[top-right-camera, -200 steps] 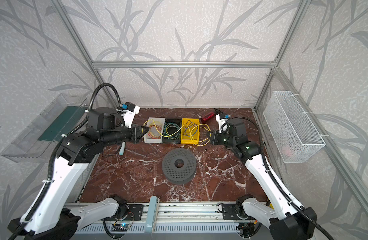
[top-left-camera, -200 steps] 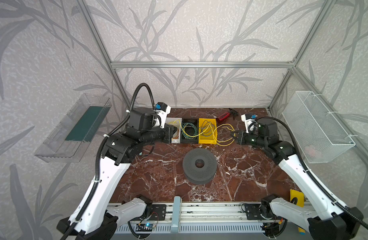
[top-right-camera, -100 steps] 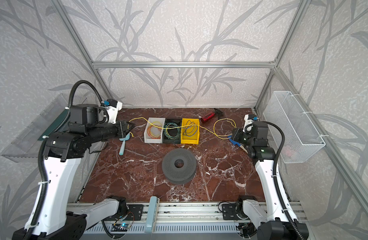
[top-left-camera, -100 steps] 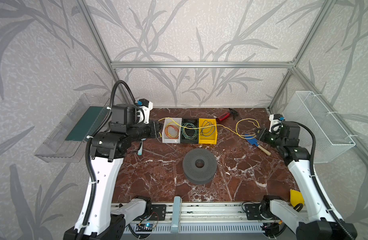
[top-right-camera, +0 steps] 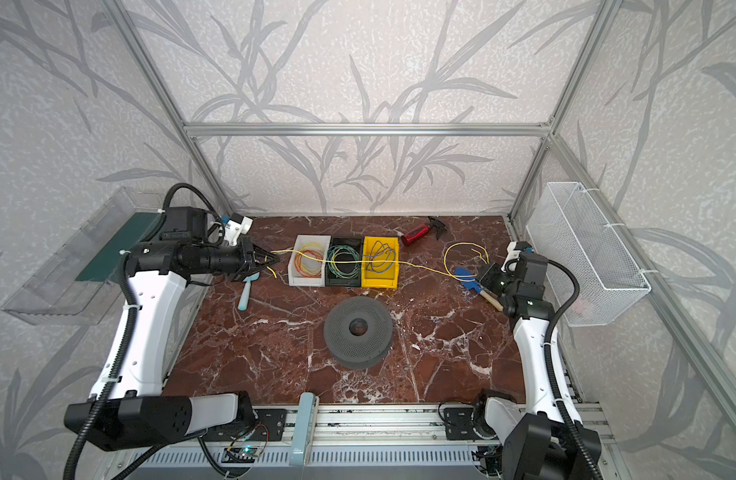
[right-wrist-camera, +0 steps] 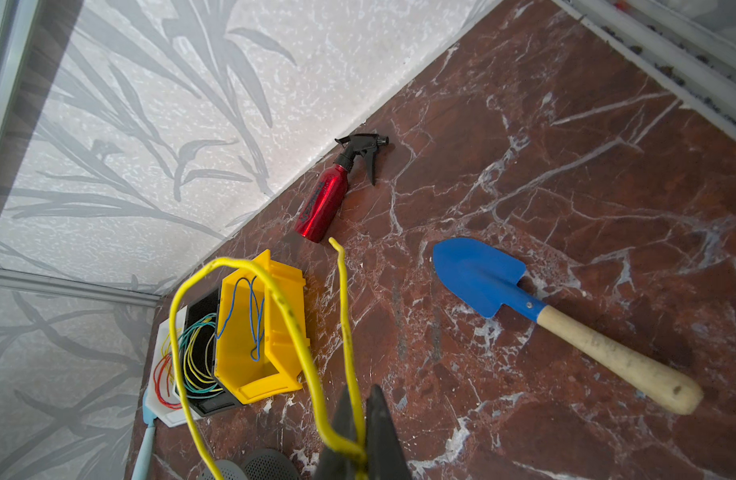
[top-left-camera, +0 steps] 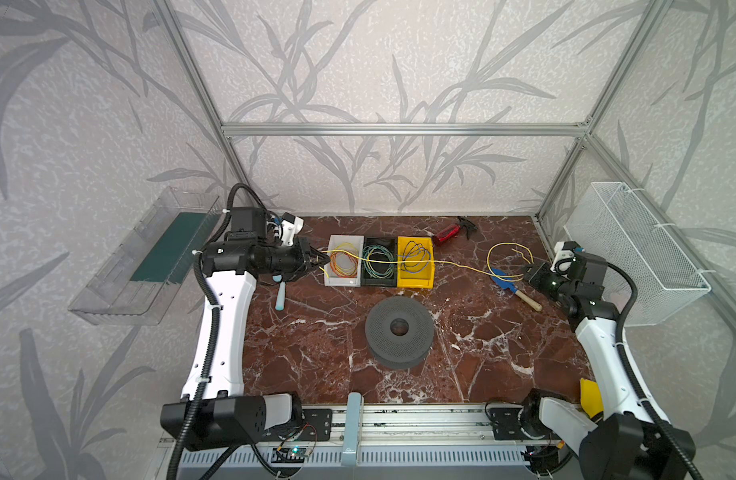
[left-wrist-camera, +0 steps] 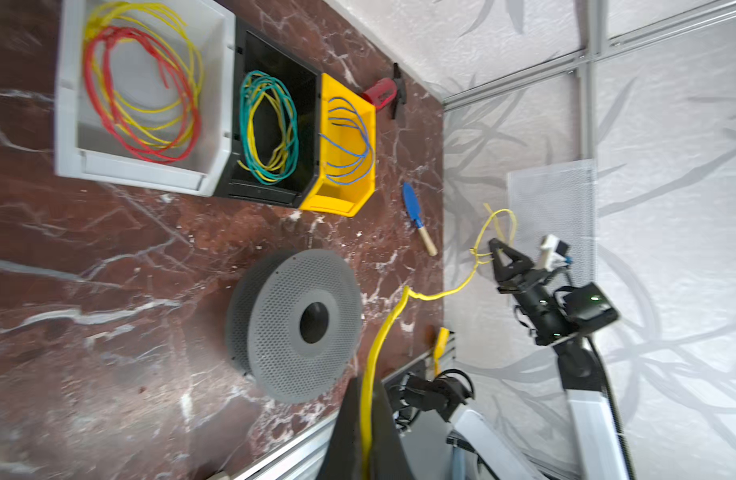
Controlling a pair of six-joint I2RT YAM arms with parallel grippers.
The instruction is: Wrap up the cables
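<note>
Gripping yellow cable [left-wrist-camera: 374, 361], left jaws, right jaws (both closed), cable strung between them.

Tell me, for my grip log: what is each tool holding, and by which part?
Both hold one yellow wire: the left tool near one end, a short tail sticking out; the right tool near the other end, at its loop.

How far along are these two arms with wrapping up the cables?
Done: coiled wires sit in the white bin, black bin and yellow bin. In hand: a yellow cable is pinched by the left gripper and the right gripper, stretched across the bins, with one loose loop near the right one. Left: winding that cable into a coil.
</note>
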